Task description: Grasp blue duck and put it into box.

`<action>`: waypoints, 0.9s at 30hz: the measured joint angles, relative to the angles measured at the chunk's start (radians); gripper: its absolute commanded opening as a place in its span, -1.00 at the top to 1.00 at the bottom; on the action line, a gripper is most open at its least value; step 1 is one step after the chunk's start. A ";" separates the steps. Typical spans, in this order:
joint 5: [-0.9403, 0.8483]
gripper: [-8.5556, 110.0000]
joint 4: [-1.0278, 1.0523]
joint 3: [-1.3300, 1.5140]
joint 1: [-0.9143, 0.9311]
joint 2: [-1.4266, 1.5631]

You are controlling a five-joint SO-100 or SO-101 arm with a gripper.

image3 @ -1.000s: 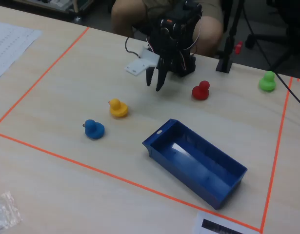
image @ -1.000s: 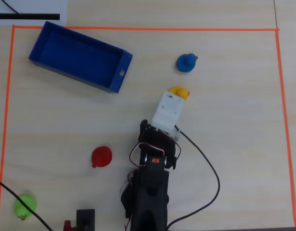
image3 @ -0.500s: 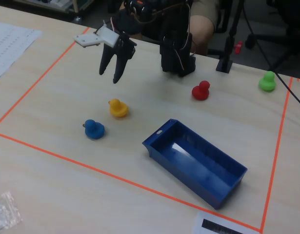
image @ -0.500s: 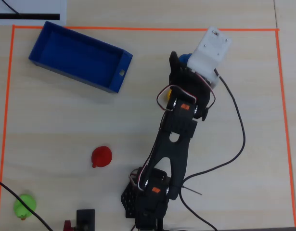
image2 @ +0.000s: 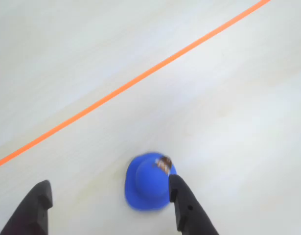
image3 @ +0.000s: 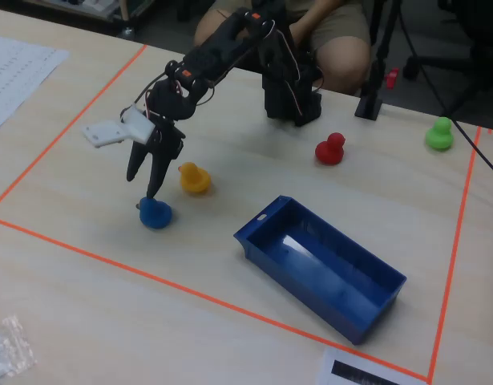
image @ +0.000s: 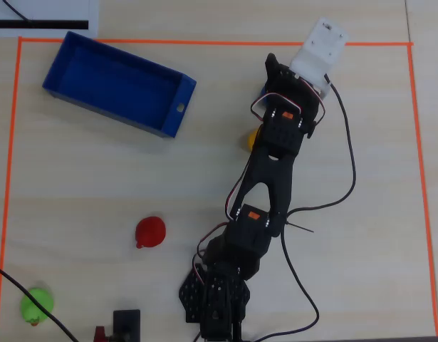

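Closest to your wrist camera, the gripper (image2: 108, 208) hung with its jaws spread wide and nothing held between them: one dark finger at the lower left corner, the other at about 5 o'clock of the frame. The blue duck (image2: 148, 182) sat on the table between them, nearer the 5 o'clock finger, whose tip overlapped its edge; contact could not be told. Beyond it the orange tape line (image2: 140, 76) ran from 8 o'clock up to 1 o'clock.

In your fixed view the gripper (image3: 143, 183) pointed down just above the blue duck (image3: 155, 213), fingertips apart. The yellow duck (image3: 195, 178) stood just beside it at 1 o'clock of the blue one. The box (image3: 320, 269) lay well apart toward 4 o'clock, open side up, with only a pale glare patch showing inside. Farther off sat the red duck (image3: 330, 150), and farthest the green duck (image3: 440, 134) at 2 o'clock.
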 measured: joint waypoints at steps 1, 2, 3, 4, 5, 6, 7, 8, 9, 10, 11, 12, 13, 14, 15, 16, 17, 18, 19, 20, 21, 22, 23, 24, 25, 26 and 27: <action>-0.005 0.32 -0.018 -0.011 0.002 -0.032; -0.011 0.32 -0.035 -0.023 0.006 -0.066; -0.015 0.32 -0.049 -0.034 0.009 -0.094; -0.020 0.32 -0.060 -0.043 0.014 -0.121; -0.023 0.32 -0.067 -0.051 0.020 -0.144; -0.023 0.32 -0.074 -0.054 0.026 -0.161; -0.026 0.32 -0.078 -0.055 0.032 -0.175; -0.028 0.32 -0.081 -0.055 0.037 -0.184; -0.034 0.32 -0.092 -0.055 0.043 -0.193; -0.037 0.32 -0.107 -0.055 0.046 -0.199; -0.040 0.32 -0.121 -0.055 0.048 -0.206; -0.043 0.32 -0.137 -0.046 0.051 -0.210; -0.043 0.32 -0.153 -0.031 0.051 -0.213; -0.043 0.32 -0.169 -0.011 0.051 -0.213; -0.043 0.32 -0.184 0.011 0.051 -0.213; -0.043 0.32 -0.201 0.034 0.051 -0.213; -0.043 0.33 -0.218 0.057 0.051 -0.213; -0.043 0.33 -0.229 0.074 0.051 -0.213; -0.043 0.33 -0.236 0.091 0.049 -0.213; -0.043 0.34 -0.244 0.104 0.049 -0.213; -0.040 0.40 -0.250 0.114 0.046 -0.213; -0.034 0.56 -0.253 0.118 0.043 -0.213; -0.028 0.79 -0.255 0.121 0.040 -0.213; -0.020 0.86 -0.259 0.129 0.035 -0.213; -0.015 0.86 -0.270 0.138 0.032 -0.213; -0.012 0.86 -0.295 0.152 0.026 -0.212; -0.009 0.86 -0.322 0.166 0.018 -0.212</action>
